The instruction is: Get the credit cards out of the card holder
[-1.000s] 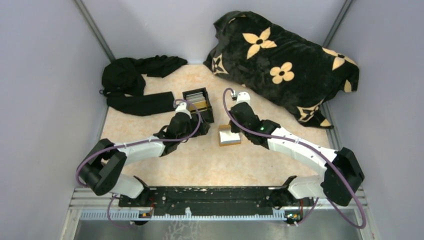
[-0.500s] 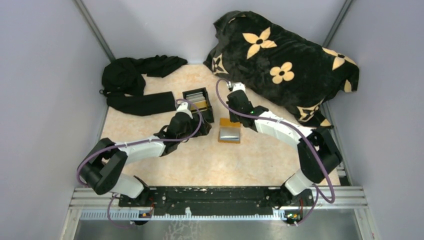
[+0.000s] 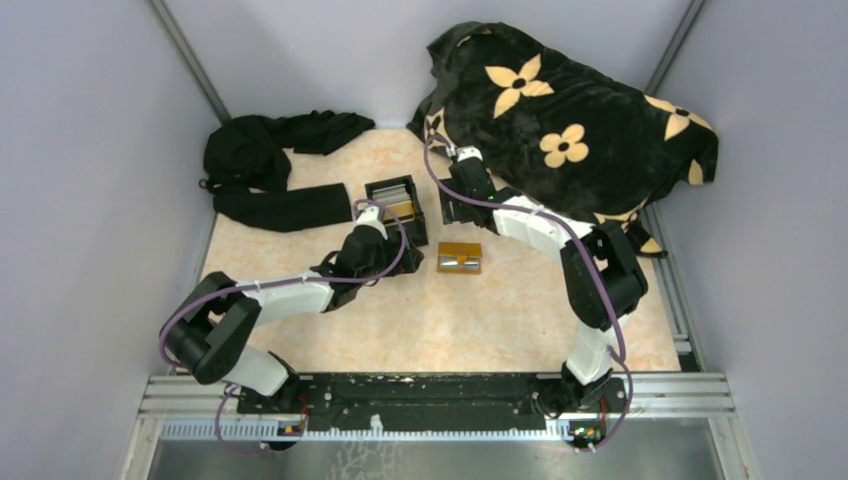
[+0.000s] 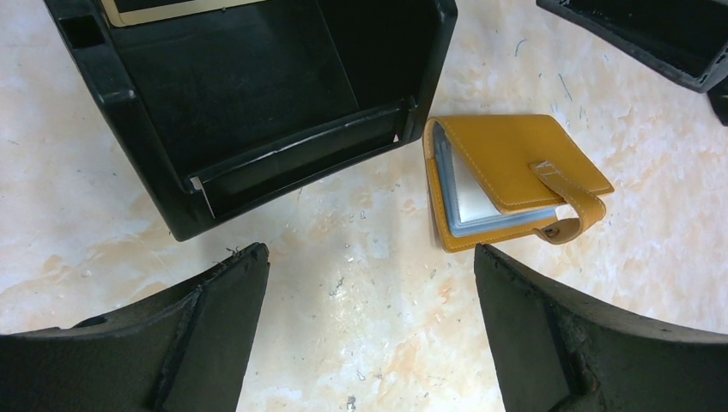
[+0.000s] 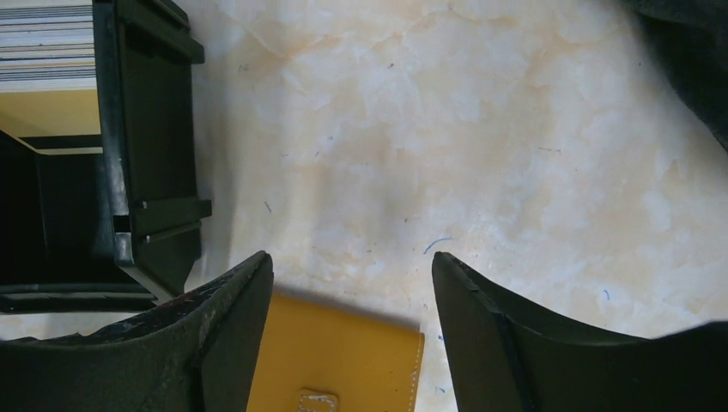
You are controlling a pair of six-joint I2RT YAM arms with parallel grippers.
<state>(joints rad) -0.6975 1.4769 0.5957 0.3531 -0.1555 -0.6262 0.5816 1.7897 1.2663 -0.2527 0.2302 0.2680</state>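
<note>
Both left gripper [image 4: 369, 266] and right gripper [image 5: 352, 266] are spread empty, with the card holder [image 3: 459, 258] laid crosswise between them.

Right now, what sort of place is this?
Probably a robot test cell, not a home: left arm and right arm bolted to one rail, grey walls close around a marble-look table, and props laid out, a card holder and a blanket.

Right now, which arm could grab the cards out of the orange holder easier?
Probably the left. The left end effector, open, faces the side of the holder where the cards show. The right end effector sees only its cover.
</note>
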